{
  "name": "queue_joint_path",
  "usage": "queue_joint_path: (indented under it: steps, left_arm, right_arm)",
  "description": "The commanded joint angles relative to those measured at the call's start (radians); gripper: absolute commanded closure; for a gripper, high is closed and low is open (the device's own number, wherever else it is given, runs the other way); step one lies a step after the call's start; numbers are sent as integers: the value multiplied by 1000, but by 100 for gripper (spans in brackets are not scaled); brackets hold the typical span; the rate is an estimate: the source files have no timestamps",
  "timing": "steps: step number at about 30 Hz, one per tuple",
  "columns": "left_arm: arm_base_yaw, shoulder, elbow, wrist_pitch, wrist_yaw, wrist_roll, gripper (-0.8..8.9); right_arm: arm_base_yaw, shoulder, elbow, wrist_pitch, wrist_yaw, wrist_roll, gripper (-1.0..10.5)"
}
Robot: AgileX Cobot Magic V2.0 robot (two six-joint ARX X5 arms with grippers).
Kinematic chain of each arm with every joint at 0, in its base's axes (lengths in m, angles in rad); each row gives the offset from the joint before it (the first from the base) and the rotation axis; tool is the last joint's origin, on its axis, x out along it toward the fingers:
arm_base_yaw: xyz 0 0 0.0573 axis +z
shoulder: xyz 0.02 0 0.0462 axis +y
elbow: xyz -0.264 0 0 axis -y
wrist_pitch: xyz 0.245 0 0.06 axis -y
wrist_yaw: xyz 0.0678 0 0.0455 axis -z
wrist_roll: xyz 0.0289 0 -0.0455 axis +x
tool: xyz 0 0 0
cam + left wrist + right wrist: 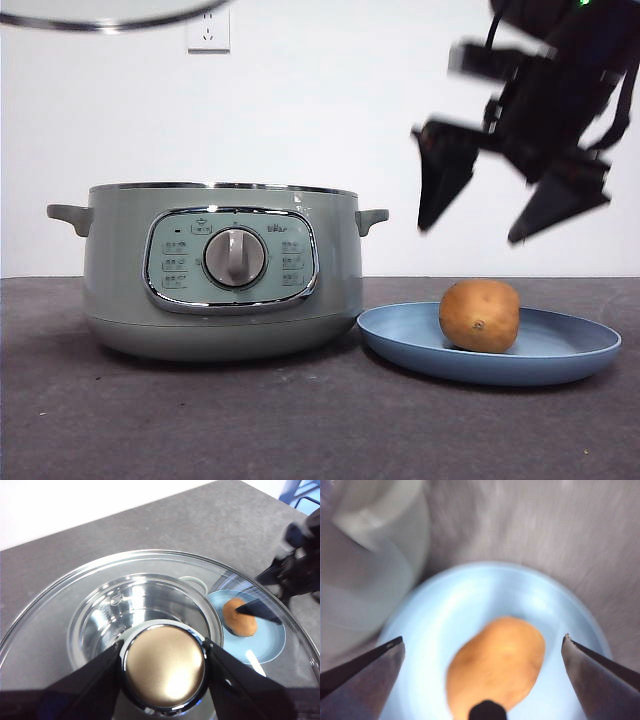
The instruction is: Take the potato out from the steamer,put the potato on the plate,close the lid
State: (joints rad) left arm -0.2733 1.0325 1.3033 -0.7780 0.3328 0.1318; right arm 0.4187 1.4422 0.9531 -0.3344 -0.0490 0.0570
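- While the potato (480,316) sits on the plate (560,368), left of its centre, the right gripper (512,205) hangs above it, jaws spread wide, holding nothing.
- Plate on table (200,420) at steamer's 3 o'clock, rim just beside the steamer (220,270) base.
- Steamer uncovered; bare metal pot (145,610) visible inside from left wrist view.
- Left gripper (164,667) clamped on the lid's knob (164,665), carrying the lid (65,600) above the steamer.
- Front view: lid rim (110,15) only shows at 11 o'clock, well clear of the steamer.
- Wall socket (208,30) behind.
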Motion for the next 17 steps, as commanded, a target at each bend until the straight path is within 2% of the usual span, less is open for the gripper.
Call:
queue_joint_path:
  steps: [1,17]
  left_arm:
    - [-14,51,14,97,14,23,822]
    - [-93,377,14,372,3,34,822]
  right_arm:
    - [0,-87,-6,-24,3,17,375]
    - [0,-578,-6,-123,3,51,379]
